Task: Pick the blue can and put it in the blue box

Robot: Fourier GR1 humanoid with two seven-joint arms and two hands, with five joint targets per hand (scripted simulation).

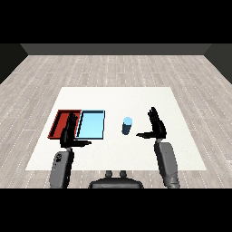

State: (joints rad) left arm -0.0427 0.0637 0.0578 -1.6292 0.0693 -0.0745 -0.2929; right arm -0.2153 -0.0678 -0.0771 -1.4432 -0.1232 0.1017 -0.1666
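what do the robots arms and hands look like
Both forearms are grey, rounded and tube-like. The left forearm carries a small dark round marking near the wrist; the right forearm looks plain. Each ends in a black hand with slim fingers and a separate thumb: left hand, right hand. No cables or sleeves are visible.

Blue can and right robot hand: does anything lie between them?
No. In the head view only bare white table shows between the can and the open right robot hand; they do not touch.
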